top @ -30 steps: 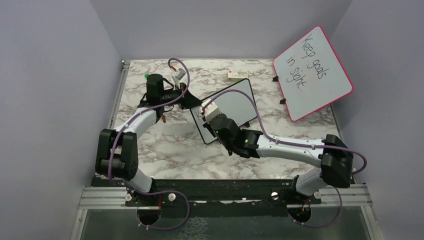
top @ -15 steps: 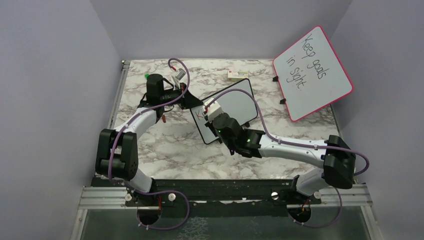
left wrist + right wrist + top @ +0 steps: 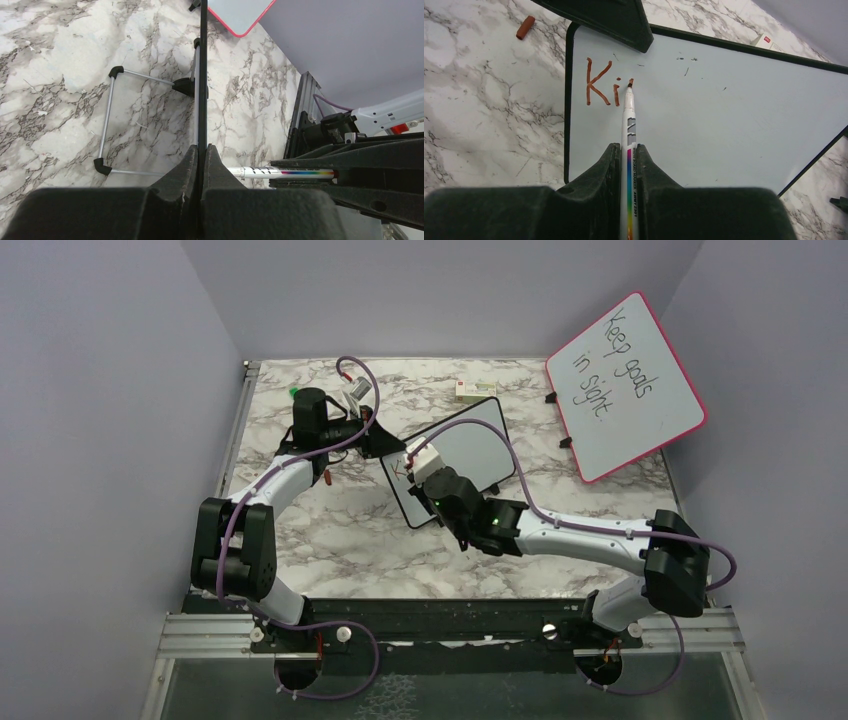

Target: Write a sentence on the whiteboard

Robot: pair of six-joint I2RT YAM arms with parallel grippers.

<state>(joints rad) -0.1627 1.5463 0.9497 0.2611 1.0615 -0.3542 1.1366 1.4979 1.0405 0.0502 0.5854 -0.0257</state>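
Beside the left hand [image 3: 201,150] pinching the whiteboard [image 3: 724,100] edge, the right hand [image 3: 628,152], clamped on the marker [image 3: 629,117], has extended the red-brown lettering [image 3: 589,82] to "Ki".

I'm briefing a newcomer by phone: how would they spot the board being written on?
Start at the marble table, then look to its middle. The whiteboard there has a thin black frame and a red-brown "Ki"; the larger board at the back right is pink-framed.

Red-brown lettering [image 3: 588,82], black-framed whiteboard [image 3: 724,115]
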